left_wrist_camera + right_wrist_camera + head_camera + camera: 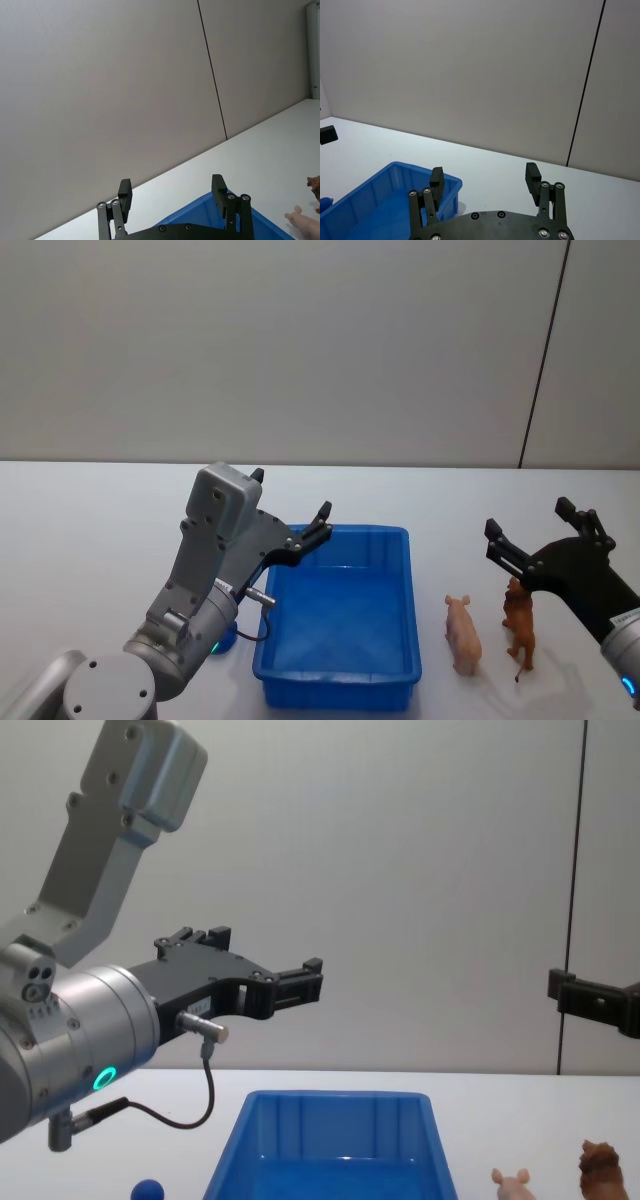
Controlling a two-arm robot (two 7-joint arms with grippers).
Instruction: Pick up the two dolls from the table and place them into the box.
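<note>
Dolls: pink pig (463, 633) and brown animal (519, 634), both upright on table (90, 540), just right of box (340, 692); pig nearer box, the two close but apart. We see right gripper (528, 517) raised above brown animal, jaws spread wide, nothing held. We see left gripper (171, 192) raised over box's left rim, jaws likewise wide, nothing held. Blue ball (148, 1190) left of box.

wall (300, 340): plain grey | dark vertical seam (545, 350): right side | light: even
</note>
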